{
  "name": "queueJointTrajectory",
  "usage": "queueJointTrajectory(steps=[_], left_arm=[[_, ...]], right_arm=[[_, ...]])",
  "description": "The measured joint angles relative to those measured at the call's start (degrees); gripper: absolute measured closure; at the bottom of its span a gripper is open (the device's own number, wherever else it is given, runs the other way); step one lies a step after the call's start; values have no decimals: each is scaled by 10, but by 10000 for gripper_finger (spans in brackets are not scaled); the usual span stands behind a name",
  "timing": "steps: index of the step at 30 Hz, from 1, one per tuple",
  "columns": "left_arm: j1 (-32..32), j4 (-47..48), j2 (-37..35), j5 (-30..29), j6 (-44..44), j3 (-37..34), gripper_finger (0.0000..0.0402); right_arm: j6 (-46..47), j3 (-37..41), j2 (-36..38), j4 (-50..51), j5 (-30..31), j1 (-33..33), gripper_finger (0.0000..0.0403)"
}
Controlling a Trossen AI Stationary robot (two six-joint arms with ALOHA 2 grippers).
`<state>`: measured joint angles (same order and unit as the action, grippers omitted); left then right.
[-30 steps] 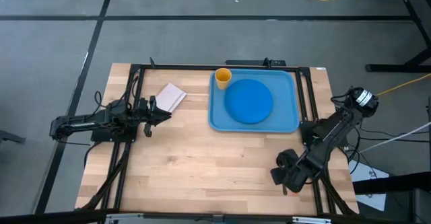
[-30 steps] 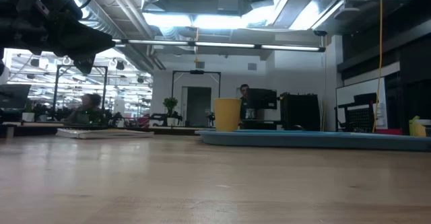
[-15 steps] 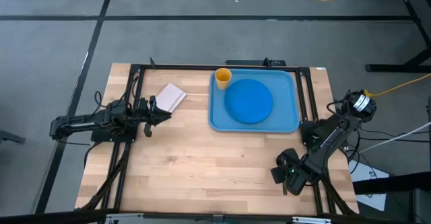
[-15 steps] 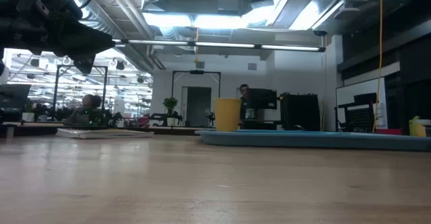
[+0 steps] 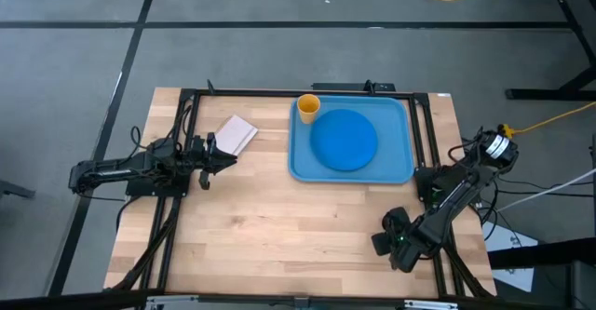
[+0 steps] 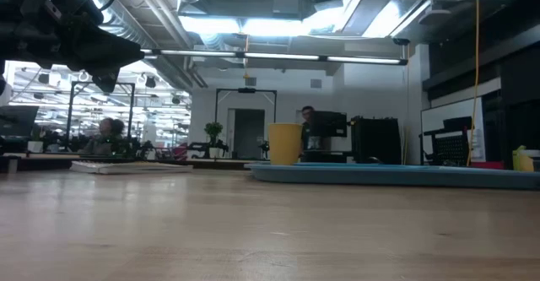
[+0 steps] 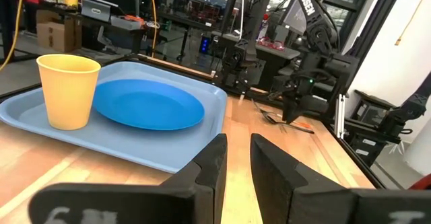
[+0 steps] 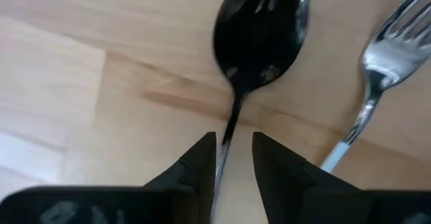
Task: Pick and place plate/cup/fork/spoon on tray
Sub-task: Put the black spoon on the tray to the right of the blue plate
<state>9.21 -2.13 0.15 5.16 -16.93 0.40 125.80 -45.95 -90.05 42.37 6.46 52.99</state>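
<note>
While plate and cup sit on the tray, cutlery is next.
Right hand (image 8: 232, 158), fingers narrowly spread, straddles the spoon (image 8: 261, 32) handle on the worktop (image 5: 279, 217); beside it the fork (image 8: 384, 56). Next, I judge: pinch, lift, carry to the tray (image 5: 396, 170). Fork's handle is cut off. Farther off, left hand (image 7: 237, 158) waits, slightly parted.

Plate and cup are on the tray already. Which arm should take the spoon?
Right. The right gripper hangs right over the spoon, its fingers straddling the handle, with the fork beside it. The left gripper waits across the table.
</note>
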Motion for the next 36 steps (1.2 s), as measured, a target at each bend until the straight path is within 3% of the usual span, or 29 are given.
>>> queueJointTrajectory(steps=[16, 27, 36], left_arm=[[0, 0, 0, 0, 0, 0, 343], [0, 0, 0, 0, 0, 0, 343], [0, 0, 0, 0, 0, 0, 343]], right_arm=[[0, -2, -37, 0, 3, 0, 303], [14, -1, -38, 6, -1, 0, 391], [0, -3, -18, 5, 9, 0, 396]])
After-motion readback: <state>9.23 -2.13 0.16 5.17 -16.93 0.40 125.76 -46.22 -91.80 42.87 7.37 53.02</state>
